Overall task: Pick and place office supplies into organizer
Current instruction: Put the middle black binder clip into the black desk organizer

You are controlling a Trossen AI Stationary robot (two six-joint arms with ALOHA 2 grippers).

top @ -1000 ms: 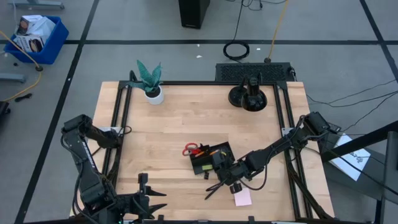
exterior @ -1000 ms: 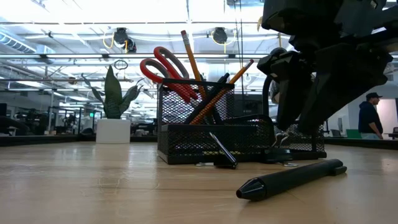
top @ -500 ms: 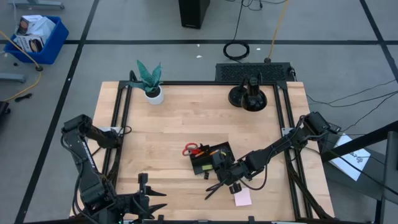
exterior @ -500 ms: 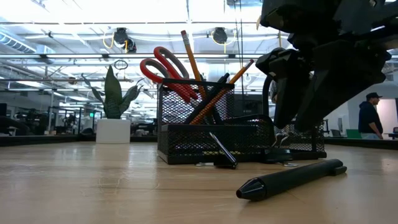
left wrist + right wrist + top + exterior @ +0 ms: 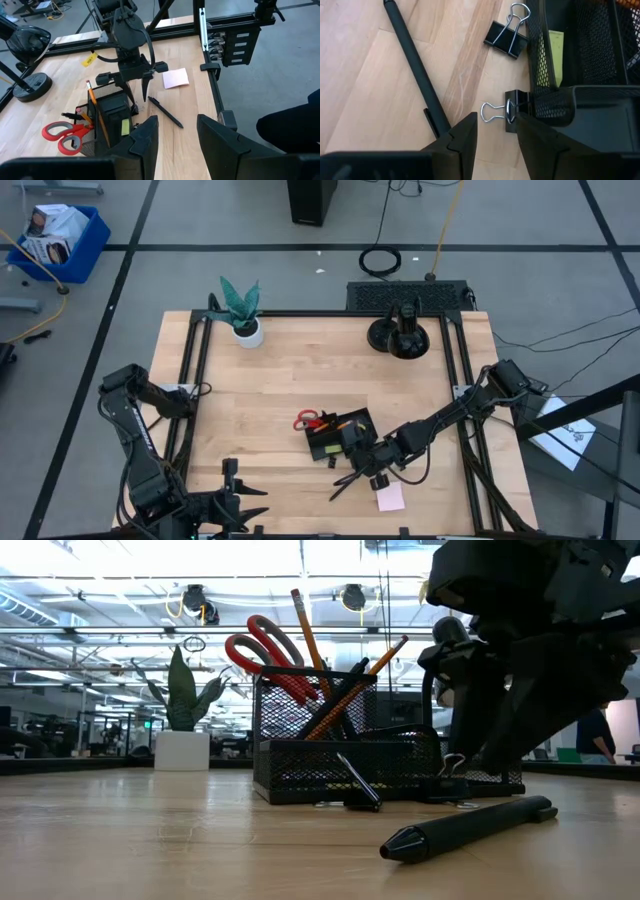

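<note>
The black mesh organizer holds red-handled scissors, orange pencils and a yellow-green piece. A black clip lies on the table against the organizer's near wall, a second clip lies beside it. A black pen and a pink sticky-note pad rest flat on the table nearby. My right gripper hangs open just above the first clip, one finger on each side of it. My left gripper waits open at the near left edge.
A potted plant stands at the far left and a round black stand at the far right. Black frame rails run along the table's sides. Bare wood lies between the plant and the organizer.
My right gripper has sunk a little toward the clip by the organizer, its fingers as wide apart as before. Nothing on the table has moved.
</note>
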